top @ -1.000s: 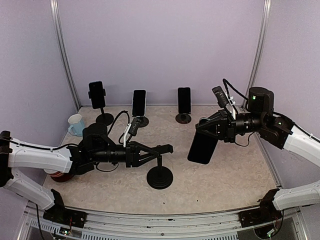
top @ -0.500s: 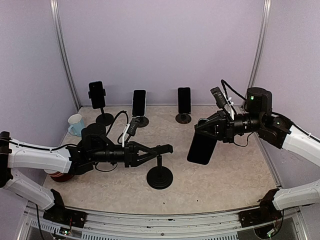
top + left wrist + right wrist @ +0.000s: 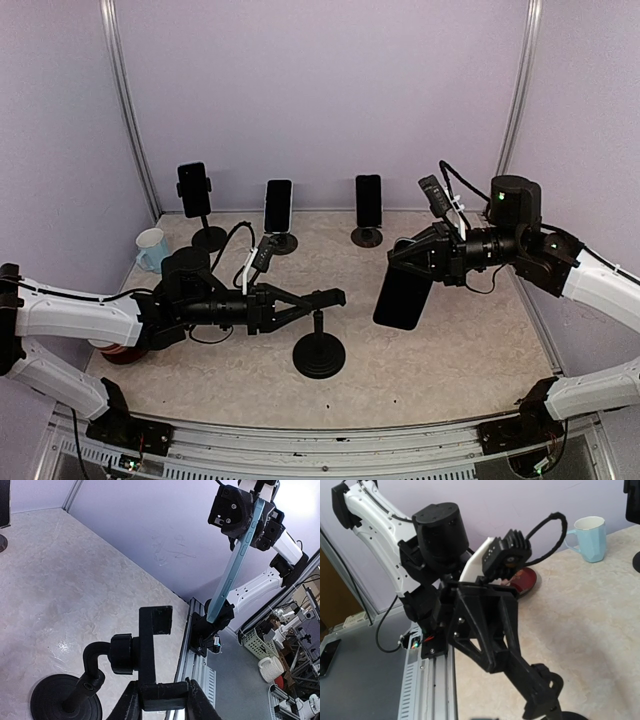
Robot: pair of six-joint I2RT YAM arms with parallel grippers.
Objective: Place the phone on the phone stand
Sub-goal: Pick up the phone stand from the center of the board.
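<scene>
Hanging in the air right of centre, clamped at its upper end between the closed jaws of the right gripper (image 3: 408, 258): a dark flat phone with a pale blue edge (image 3: 402, 297), tilted, well apart from the black phone stand with a round base (image 3: 319, 357) at the front middle of the beige speckled table (image 3: 450, 360). Closed on that stand's cradle foot from both sides: the left gripper (image 3: 335, 296), reaching in level from the left. Along the back, three other black stands with phones (image 3: 278, 208); at far left, a pale blue mug (image 3: 152, 250)
</scene>
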